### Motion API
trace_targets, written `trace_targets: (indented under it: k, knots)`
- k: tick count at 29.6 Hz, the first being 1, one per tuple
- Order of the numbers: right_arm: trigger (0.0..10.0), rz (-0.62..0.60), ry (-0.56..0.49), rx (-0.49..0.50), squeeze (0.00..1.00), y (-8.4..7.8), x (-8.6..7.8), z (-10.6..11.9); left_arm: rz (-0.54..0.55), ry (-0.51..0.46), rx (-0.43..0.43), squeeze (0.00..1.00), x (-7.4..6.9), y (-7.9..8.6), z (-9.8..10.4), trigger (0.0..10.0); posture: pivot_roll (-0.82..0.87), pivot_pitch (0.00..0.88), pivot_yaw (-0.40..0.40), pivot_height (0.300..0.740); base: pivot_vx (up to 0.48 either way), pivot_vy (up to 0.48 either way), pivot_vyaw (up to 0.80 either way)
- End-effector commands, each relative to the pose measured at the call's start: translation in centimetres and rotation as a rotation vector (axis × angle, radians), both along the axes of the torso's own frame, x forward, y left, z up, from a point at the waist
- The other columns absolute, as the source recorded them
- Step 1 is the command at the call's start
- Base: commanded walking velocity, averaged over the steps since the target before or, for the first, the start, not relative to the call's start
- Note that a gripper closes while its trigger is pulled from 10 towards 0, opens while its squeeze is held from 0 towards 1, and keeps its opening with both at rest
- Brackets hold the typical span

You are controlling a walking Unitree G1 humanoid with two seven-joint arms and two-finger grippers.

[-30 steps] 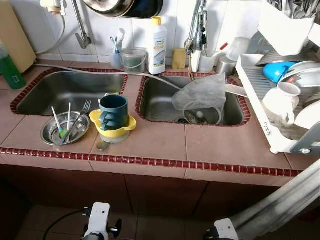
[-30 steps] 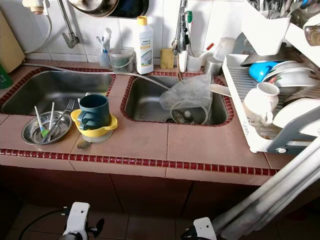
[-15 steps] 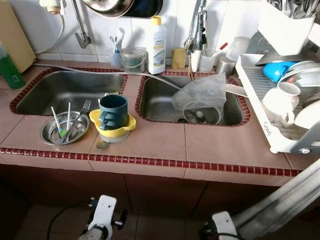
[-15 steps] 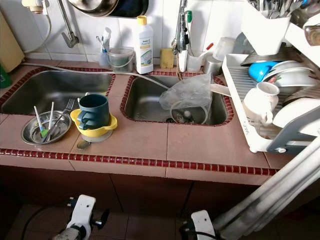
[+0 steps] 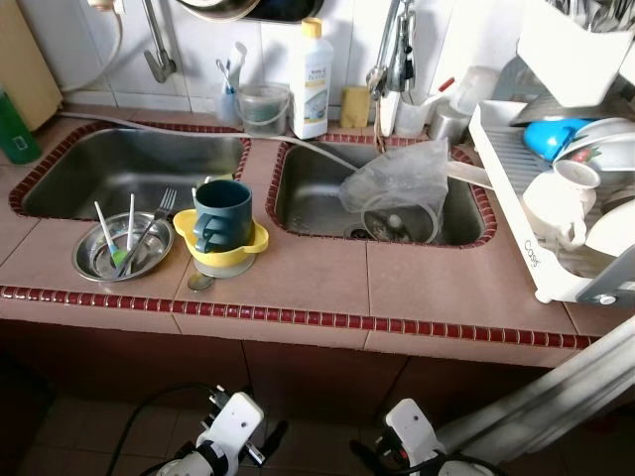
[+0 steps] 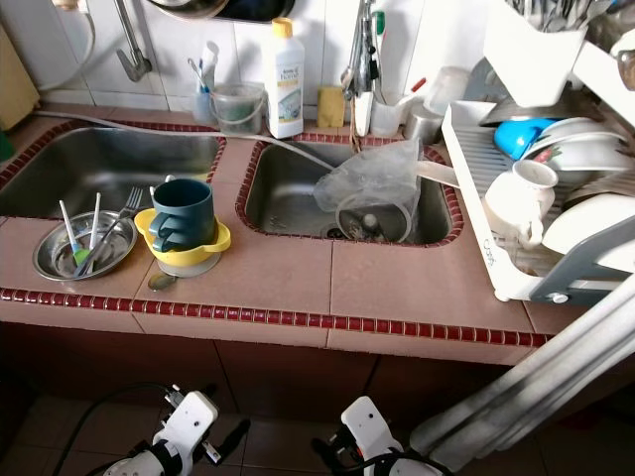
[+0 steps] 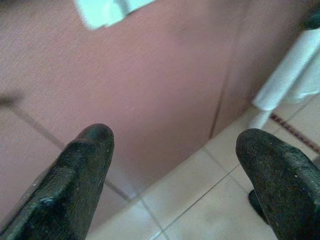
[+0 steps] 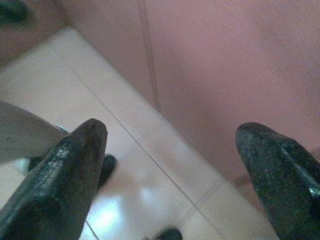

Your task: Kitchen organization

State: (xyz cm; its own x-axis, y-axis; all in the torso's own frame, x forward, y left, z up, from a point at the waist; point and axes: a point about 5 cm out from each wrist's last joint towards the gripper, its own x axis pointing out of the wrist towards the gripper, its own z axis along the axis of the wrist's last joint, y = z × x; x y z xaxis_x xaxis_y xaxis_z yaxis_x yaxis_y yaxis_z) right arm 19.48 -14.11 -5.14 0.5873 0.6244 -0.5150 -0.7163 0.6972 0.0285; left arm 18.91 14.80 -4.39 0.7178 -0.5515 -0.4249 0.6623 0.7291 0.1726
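Tiled surface [image 5: 298, 288] with mug [image 5: 222, 213] just left of sink [image 5: 317, 193]; below, left end effector [image 7: 170, 180] and right end effector [image 8: 170, 180] spread wide, holding nothing.

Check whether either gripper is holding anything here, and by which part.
Nothing is held. The left gripper and right gripper are both open and empty, low before the cabinet front, below the counter.

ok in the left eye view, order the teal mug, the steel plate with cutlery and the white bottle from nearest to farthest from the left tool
1. Teal mug, in the yellow bowl on the counter front, above the left tool.
2. Steel plate, further left; nearly as close as the mug.
3. White bottle, back by the wall.
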Motion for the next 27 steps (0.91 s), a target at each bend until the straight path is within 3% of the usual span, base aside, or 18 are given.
trace_targets:
  k: [1,5,7,10,17,21,24,27]
  knots:
    - [10.0,0.071,-0.036,0.045,0.0,0.5,0.1,0.7,-0.063,-0.017,-0.01,0.0,-0.5,-0.2,0.2,10.0,-0.08,0.095,-0.017,0.74,0.0,0.0,0.0]
    - [10.0,0.177,-0.066,0.166,0.0,0.8,-0.3,2.2,-0.178,-0.092,-0.057,0.0,-1.1,-0.1,1.6,10.0,-0.07,0.146,-0.024,0.74,0.0,0.0,0.0]
    - [10.0,0.177,-0.066,0.166,0.0,0.8,-0.3,2.2,-0.178,-0.092,-0.057,0.0,-1.1,-0.1,1.6,10.0,-0.07,0.146,-0.024,0.74,0.0,0.0,0.0]
    - [10.0,0.271,-0.075,0.247,0.0,0.3,-1.0,4.5,-0.237,-0.159,-0.09,0.0,-0.9,0.6,3.8,10.0,-0.06,0.178,-0.022,0.74,0.0,0.0,0.0]
    - [10.0,0.32,-0.055,0.314,0.0,-0.7,-1.1,6.3,-0.242,-0.192,-0.108,0.0,0.0,1.3,5.2,10.0,-0.06,0.179,-0.027,0.74,0.0,0.0,0.0]
    - [10.0,0.352,-0.084,0.364,0.0,-1.4,-0.8,8.8,-0.221,-0.223,-0.139,0.0,0.5,1.6,6.5,10.0,-0.07,0.164,-0.032,0.74,0.0,0.0,0.0]
    - [10.0,0.37,-0.116,0.417,0.0,-1.6,-0.3,11.9,-0.184,-0.252,-0.196,0.0,0.6,1.8,8.3,10.0,-0.07,0.147,-0.031,0.74,0.0,0.0,0.0]
    - [10.0,0.38,-0.121,0.439,0.0,-1.6,-0.2,13.2,-0.161,-0.253,-0.23,0.0,0.6,1.8,9.1,10.0,-0.07,0.139,-0.031,0.74,0.0,0.0,0.0]
